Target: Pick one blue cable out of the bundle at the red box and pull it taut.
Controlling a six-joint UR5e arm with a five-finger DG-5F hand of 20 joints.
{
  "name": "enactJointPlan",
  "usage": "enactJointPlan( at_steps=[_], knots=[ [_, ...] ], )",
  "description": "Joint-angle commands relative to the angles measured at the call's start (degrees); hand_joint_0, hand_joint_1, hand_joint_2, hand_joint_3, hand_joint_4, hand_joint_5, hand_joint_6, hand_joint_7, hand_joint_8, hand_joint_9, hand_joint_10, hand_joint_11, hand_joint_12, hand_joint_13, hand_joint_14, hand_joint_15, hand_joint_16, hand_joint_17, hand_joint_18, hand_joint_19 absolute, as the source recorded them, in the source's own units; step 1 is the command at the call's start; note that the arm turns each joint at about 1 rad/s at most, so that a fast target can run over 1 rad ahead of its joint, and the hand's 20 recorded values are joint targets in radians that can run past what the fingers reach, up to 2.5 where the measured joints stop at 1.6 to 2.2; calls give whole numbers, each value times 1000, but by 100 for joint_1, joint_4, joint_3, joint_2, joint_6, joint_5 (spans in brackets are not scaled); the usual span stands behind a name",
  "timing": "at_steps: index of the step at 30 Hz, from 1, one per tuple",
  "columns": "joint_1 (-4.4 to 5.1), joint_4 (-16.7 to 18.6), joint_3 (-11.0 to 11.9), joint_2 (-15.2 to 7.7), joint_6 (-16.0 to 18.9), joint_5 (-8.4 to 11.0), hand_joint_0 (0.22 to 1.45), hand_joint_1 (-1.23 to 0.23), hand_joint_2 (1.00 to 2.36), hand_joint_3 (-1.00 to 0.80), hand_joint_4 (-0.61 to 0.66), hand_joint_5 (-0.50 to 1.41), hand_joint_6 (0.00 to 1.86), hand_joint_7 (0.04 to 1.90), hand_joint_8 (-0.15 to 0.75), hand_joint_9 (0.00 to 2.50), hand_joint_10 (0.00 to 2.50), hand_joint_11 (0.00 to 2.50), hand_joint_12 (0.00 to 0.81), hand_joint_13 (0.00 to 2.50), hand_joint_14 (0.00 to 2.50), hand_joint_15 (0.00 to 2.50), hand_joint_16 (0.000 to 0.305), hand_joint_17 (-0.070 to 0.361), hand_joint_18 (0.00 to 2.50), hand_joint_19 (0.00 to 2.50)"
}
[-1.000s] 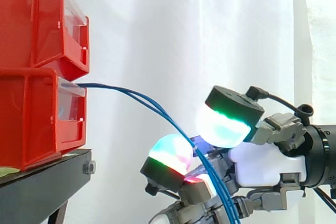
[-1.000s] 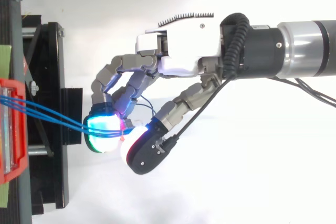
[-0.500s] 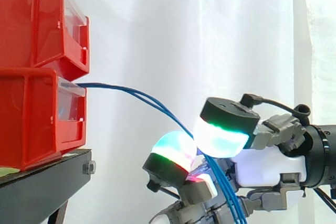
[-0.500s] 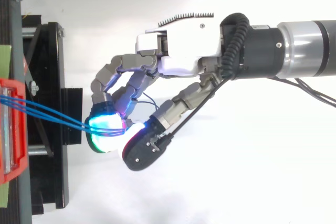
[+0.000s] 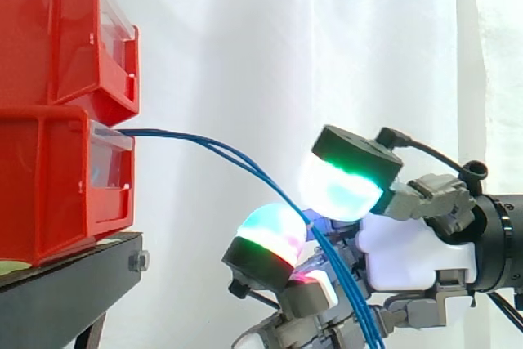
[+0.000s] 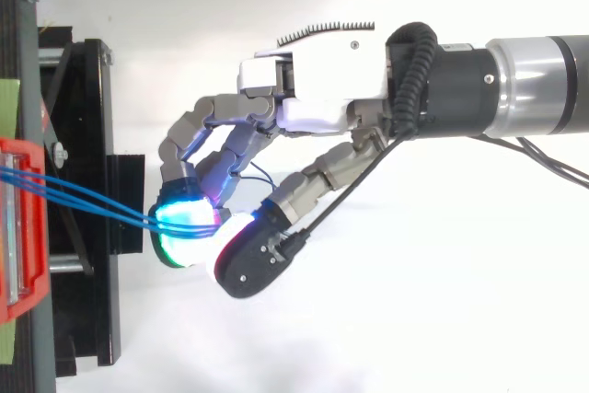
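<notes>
Upper box (image 5: 57,30) stacked on lower box (image 5: 49,190) at left, both on stand (image 5: 65,288), cables (image 5: 221,150) out of lower box front, sloping down rightwards into robot hand (image 5: 413,255) at right, curtain (image 5: 286,38) behind all

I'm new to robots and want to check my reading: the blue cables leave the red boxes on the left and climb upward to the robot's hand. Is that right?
Not quite. In the side view the blue cables leave the red boxes on the left and curve downward, not upward, to the hand, which sits lower than the spot where they come out.
</notes>
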Motion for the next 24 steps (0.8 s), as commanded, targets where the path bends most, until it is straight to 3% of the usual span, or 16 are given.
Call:
enactJointPlan(
  at_steps=[1,6,11,14,18,22,24],
  knots=[
    [0,0,0,0,-4,0,666,-761,1004,-434,86,-162,914,1043,352,927,10,1105,377,608,11,306,52,116,608,375],
    [0,0,0,0,-4,9,699,-802,1010,-370,37,-171,937,1015,348,917,11,1092,377,613,13,303,52,116,621,359],
    [9,0,0,0,-4,9,768,-897,1000,-500,18,-179,936,958,344,899,11,1087,376,617,11,295,51,116,630,334],
    [0,0,0,0,-4,9,721,-938,1000,-500,113,-177,928,945,342,894,12,1087,371,621,11,304,51,115,635,340],
    [0,0,0,-9,-4,9,535,-862,1000,-500,136,-169,922,942,359,909,10,1093,387,604,13,319,55,124,621,378],
    [0,0,0,0,5,9,538,-671,1000,-500,130,-163,909,973,362,924,10,1095,388,596,11,321,55,123,593,403],
    [0,0,0,0,-4,9,578,-644,1000,-500,123,-163,907,976,351,918,11,1089,377,586,12,331,53,119,569,416]
  ],
)
